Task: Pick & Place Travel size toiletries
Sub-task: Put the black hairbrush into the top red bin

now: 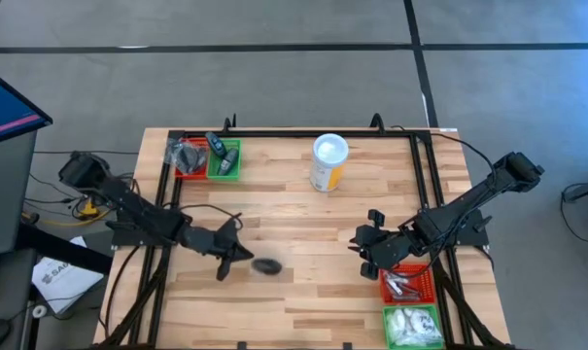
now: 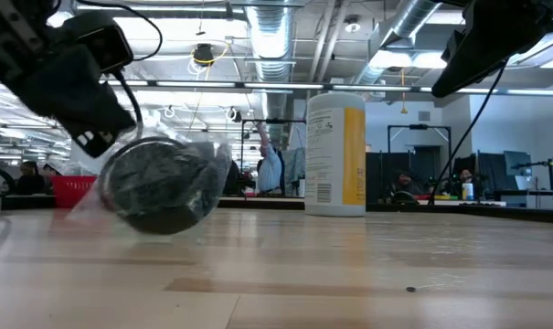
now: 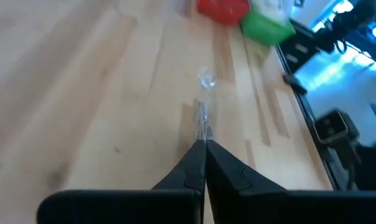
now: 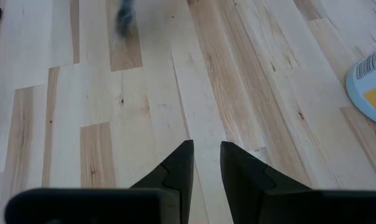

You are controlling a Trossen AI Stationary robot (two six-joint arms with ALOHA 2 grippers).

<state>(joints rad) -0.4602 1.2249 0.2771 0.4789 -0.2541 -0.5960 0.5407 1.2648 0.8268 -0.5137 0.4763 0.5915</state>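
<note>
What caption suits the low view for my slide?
Left gripper pinches the clear wrap of a dark puck above the table, yellow canister behind.

yellow canister upright, wood table

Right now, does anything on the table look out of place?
No: one wrapped puck hangs over bare wood mid-table, outside the bins, tipped in the low view. The left gripper pinches its clear wrap, not its body.
</note>
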